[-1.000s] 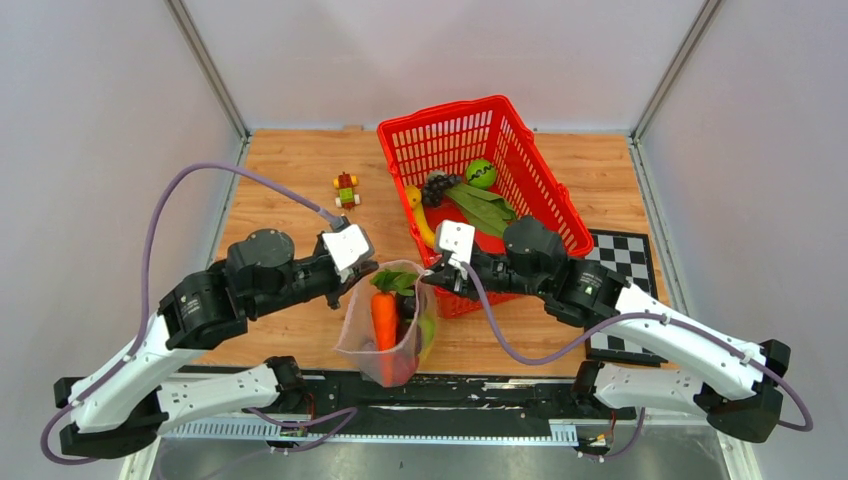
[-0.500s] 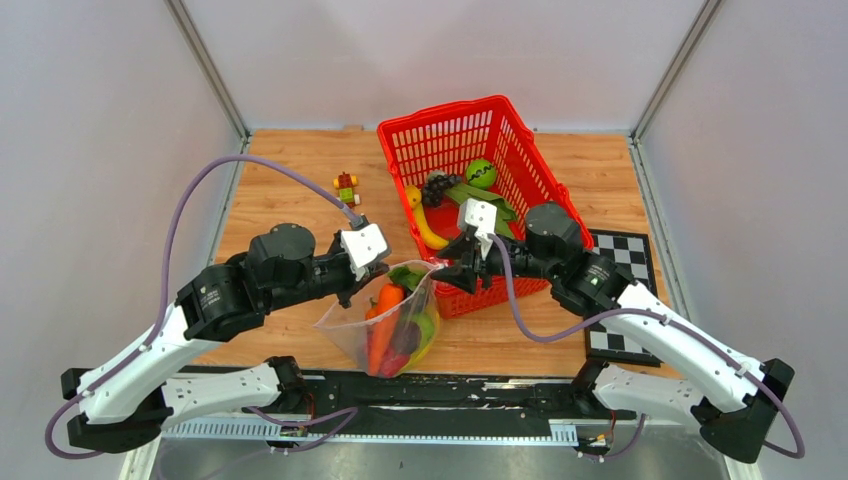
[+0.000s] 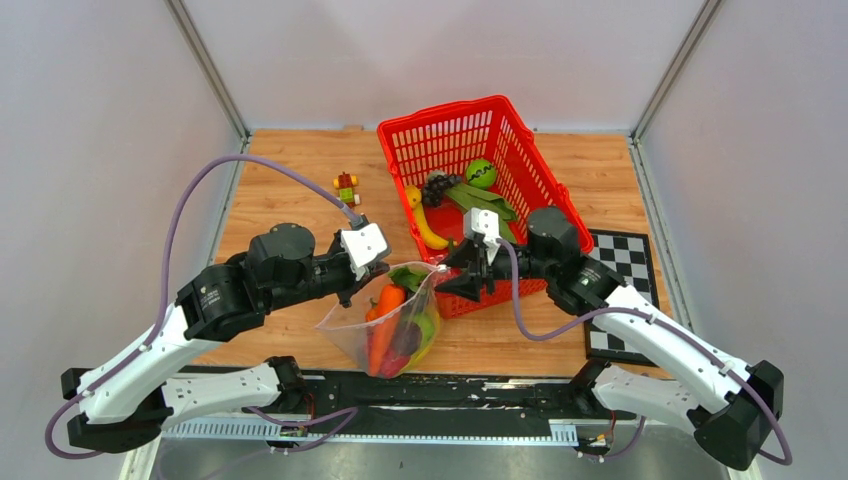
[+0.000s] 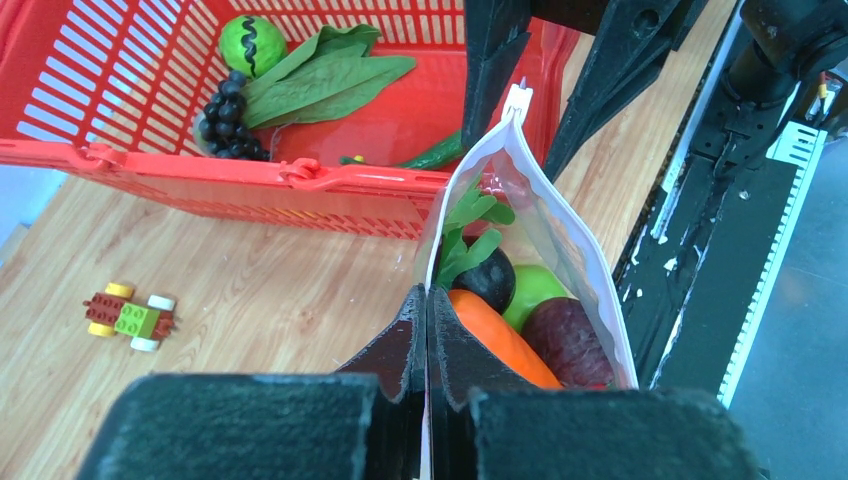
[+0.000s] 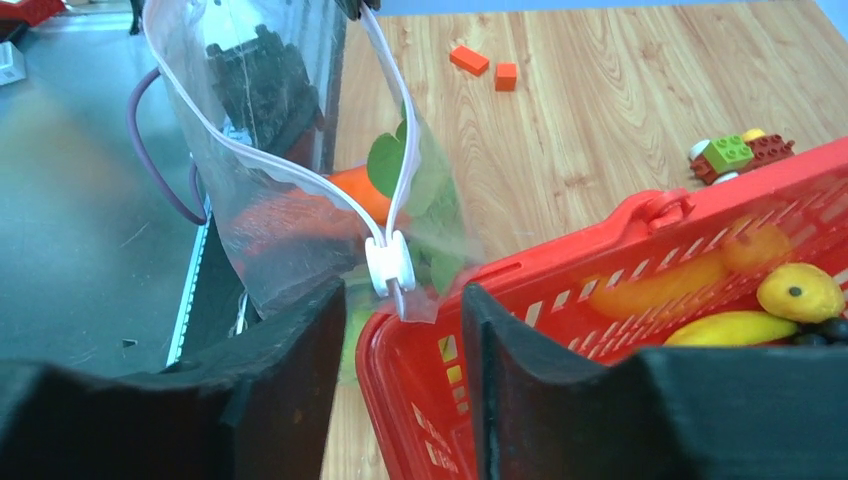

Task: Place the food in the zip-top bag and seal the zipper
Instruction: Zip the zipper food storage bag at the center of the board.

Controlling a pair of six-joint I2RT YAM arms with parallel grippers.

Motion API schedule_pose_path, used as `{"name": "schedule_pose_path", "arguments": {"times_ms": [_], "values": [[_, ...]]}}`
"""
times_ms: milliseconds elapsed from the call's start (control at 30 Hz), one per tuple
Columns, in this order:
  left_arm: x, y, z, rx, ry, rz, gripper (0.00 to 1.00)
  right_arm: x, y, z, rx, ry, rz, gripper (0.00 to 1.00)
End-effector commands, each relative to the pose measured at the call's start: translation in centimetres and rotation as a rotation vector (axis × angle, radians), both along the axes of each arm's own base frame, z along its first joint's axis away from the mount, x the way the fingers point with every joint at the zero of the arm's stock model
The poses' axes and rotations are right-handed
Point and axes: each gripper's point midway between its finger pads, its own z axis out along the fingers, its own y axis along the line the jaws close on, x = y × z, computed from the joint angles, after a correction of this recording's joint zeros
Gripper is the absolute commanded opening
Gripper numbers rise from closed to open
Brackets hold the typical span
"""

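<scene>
Half done: clear zip-top plastic bag (image 3: 345, 325) at the table's near edge holds orange toy carrot (image 3: 385, 320). Yellow toy bananas (image 3: 424, 228) and purple grapes (image 3: 438, 186) sit in red mesh basket (image 3: 452, 108). Zipper (image 5: 262, 160) unsealed. Left gripper (image 4: 427, 295) pinches the bag mouth; right gripper (image 5: 400, 300) jaws spread.

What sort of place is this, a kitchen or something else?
Probably a robotics test booth, not a kitchen: two robot arms bolted at a wooden table, a checkerboard card, and toy food in a red basket.
</scene>
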Motion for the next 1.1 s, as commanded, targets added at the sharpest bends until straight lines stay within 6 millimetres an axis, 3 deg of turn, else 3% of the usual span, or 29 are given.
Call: {"name": "schedule_pose_path", "arguments": {"times_ms": [0,233,367,433,533,733,967,1067], "values": [[0.0,-0.7,2.0,-0.064,-0.036,-0.021,0.0,-0.8,0.3,2.9,0.117,-0.11,0.071,0.39],[0.0,-0.6,1.9,-0.063,-0.039,-0.018,0.0,-0.8,0.4,2.9,0.142,-0.132,0.088,0.15],[0.0,-0.4,1.9,-0.064,-0.041,-0.012,0.0,-0.6,0.3,2.3,0.132,-0.13,0.083,0.11],[0.0,-0.2,2.0,-0.067,-0.043,-0.011,0.0,-0.5,0.2,2.1,0.129,-0.127,0.077,0.12],[-0.1,-0.1,2.2,-0.073,-0.046,-0.011,0.0,-0.2,0.1,1.9,0.122,-0.123,0.058,0.22],[-0.1,-0.2,2.2,-0.071,-0.046,-0.011,0.0,-0.2,0.2,1.7,0.122,-0.12,0.078,0.28],[0.0,-0.4,2.0,-0.065,-0.041,-0.013,0.0,-0.3,0.2,1.6,0.124,-0.114,0.094,0.05],[0.0,-0.4,2.1,-0.069,-0.043,-0.013,0.0,-0.4,0.2,2.0,0.136,-0.107,0.103,0.0]]}}
